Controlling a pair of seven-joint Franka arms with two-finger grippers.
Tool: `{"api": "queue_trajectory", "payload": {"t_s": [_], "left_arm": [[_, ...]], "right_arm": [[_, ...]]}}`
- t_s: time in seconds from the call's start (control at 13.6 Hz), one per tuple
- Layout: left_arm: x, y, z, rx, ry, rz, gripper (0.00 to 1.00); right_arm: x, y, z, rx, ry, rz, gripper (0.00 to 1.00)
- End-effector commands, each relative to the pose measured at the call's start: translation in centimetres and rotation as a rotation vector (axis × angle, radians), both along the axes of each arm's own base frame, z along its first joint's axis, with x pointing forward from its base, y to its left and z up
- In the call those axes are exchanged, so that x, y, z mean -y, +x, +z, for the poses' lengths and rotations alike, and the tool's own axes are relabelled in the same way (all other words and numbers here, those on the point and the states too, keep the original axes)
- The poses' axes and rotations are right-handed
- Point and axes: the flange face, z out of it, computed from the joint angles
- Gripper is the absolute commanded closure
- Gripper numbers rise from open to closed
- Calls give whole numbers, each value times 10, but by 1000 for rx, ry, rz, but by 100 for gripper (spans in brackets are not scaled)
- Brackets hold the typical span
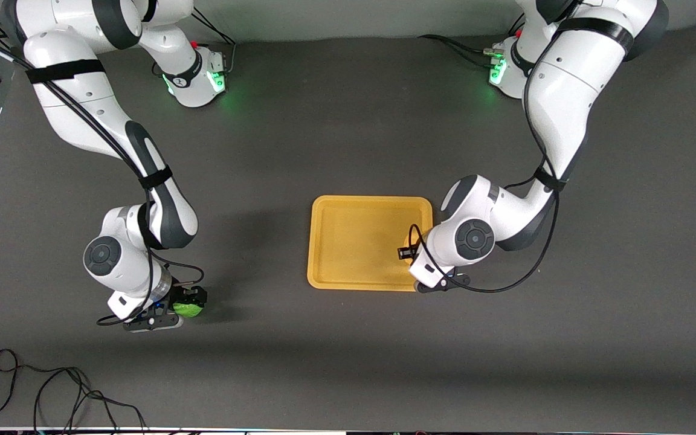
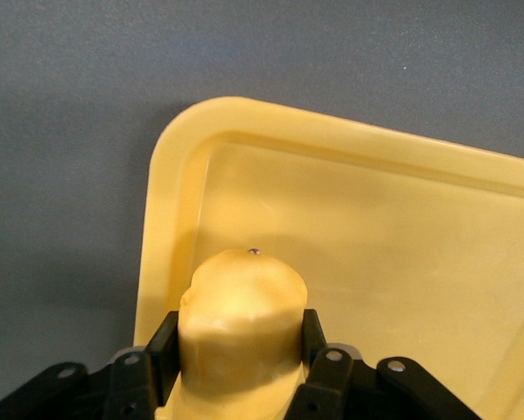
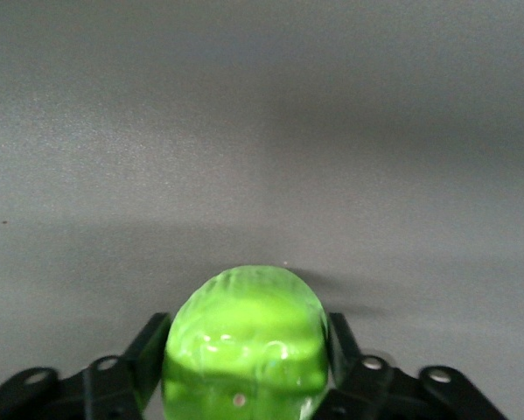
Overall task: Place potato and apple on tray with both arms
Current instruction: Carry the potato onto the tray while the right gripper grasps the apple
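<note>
Cables (image 1: 58, 399) lie looped on the counter (image 1: 348, 362) closest to your front camera, toward the right arm's end. Farther back, your right claw (image 1: 186, 308) is down at the counter with its fingers (image 3: 148, 350) against both sides of the apple (image 1: 188, 310); nothing else stands around it. The tray (image 1: 354, 241) lies farther from the camera, toward the left arm's end, well apart from the apple. Your left claw (image 2: 240, 354) hangs over the tray's corner, clamped on the potato (image 2: 242, 324). In the front view the left arm's wrist hides that potato.
</note>
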Motion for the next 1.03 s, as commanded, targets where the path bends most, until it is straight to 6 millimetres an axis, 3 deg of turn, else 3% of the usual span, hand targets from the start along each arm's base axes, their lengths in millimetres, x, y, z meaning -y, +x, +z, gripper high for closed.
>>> {"api": "queue_trajectory", "payload": {"t_s": [0.0,0.15,0.22,0.44,0.59,0.74,0.96], "left_arm": [[2,-3,-1,-5,28,6,38],[1,-3,-1,-7,30,4,21],[-1,-2,2,-5,35,3,3],[-11,4,19,0,59,0,1],[-22,9,46,15,67,2,1],[-46,17,87,31,82,12,1],[-113,27,167,80,103,-45,1]], "right_arm": [[-4,2,7,12,14,-16,60],[-5,6,23,32,16,-8,60],[-6,6,42,26,17,-5,60],[-8,6,117,-45,13,1,60],[-6,2,176,-96,6,3,60],[-4,-9,235,-136,4,6,60],[-6,-38,309,-160,8,15,60]]}}
